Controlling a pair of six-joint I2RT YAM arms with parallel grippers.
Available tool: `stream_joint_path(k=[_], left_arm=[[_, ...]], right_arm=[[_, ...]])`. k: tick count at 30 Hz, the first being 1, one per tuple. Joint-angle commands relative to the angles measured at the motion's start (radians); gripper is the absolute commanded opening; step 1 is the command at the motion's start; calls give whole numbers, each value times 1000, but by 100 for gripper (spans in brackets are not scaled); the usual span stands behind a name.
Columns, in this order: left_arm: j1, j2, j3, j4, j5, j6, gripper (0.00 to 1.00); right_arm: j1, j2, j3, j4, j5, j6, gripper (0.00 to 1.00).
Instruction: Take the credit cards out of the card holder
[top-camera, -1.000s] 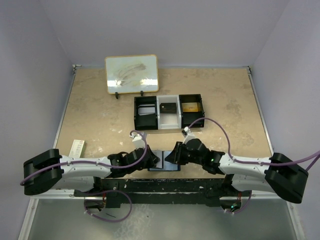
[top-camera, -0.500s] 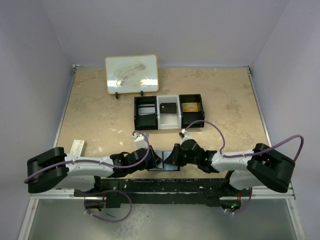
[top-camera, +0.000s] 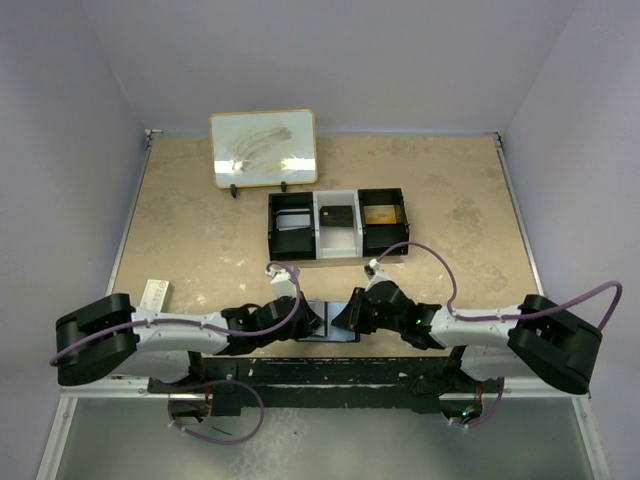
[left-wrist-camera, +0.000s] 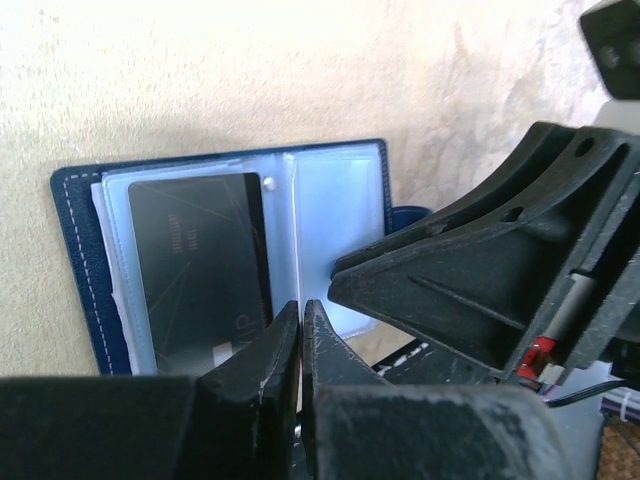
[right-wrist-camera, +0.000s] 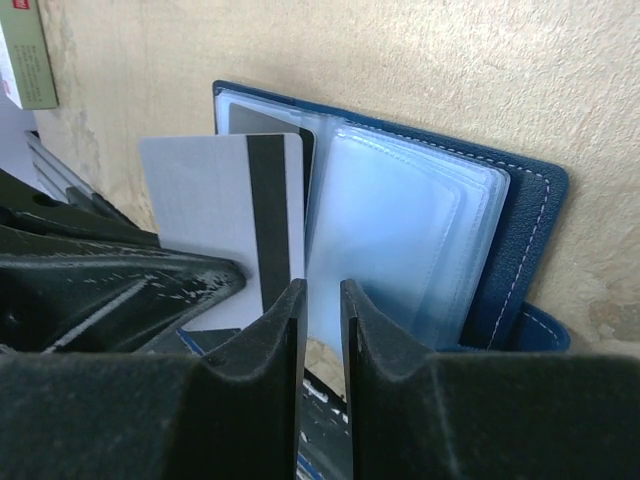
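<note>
The navy-blue card holder (top-camera: 327, 326) lies open on the table near the front edge, between my two grippers. Its pale clear sleeves (right-wrist-camera: 400, 230) fan to the right. A dark card (left-wrist-camera: 195, 260) sits in its left pocket. My left gripper (left-wrist-camera: 300, 312) is shut on a white card with a black stripe (right-wrist-camera: 200, 200), which is fully out of its pocket, above the holder. In the left wrist view this card shows only edge-on. My right gripper (right-wrist-camera: 322, 300) hovers over the sleeves with a narrow gap between its jaws and nothing in it. From above, the left gripper (top-camera: 308, 322) and the right gripper (top-camera: 346, 316) nearly touch.
A black three-compartment tray (top-camera: 338, 225) with cards in it stands behind the holder. A framed whiteboard (top-camera: 263, 148) stands at the back left. A small red-and-white box (top-camera: 153, 295) lies at the left edge and also shows in the right wrist view (right-wrist-camera: 25, 55). A black rail (top-camera: 330, 372) runs along the front edge.
The right arm's elbow and shoulder shifted, first inward and then a little back out. Both grippers stayed at the card holder.
</note>
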Motion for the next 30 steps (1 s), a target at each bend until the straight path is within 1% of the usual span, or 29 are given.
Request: stream_joint_path(k=[1, 6, 9, 12, 14, 18, 23, 27, 30], left_arm=[[-5, -109, -2, -39, -74, 4, 0], [-5, -166, -17, -76, -90, 3, 0], [-5, -176, -25, -59, -86, 1, 0], [-5, -160, -36, -11, -67, -2, 0], [-5, -132, -40, 17, -57, -11, 0], [-5, -66, -71, 107, -32, -73, 0], [-5, -48, -150, 260, -37, -189, 0], [-6, -64, -161, 262, -67, -226, 0], [-6, -65, -160, 263, -73, -234, 0]], right_arm=[[3, -87, -8, -33, 41, -21, 23], [0, -164, 0, -44, 38, -54, 28], [-6, -194, -10, -20, 32, -50, 31], [-14, -207, -36, 24, 20, -16, 41], [-18, -201, -53, 52, 10, 12, 45], [-20, -166, -96, 128, -30, 107, 46], [-19, -88, -170, 327, -86, 181, 48], [-19, -14, -147, 347, -89, 191, 49], [-20, 52, -150, 432, -90, 226, 49]])
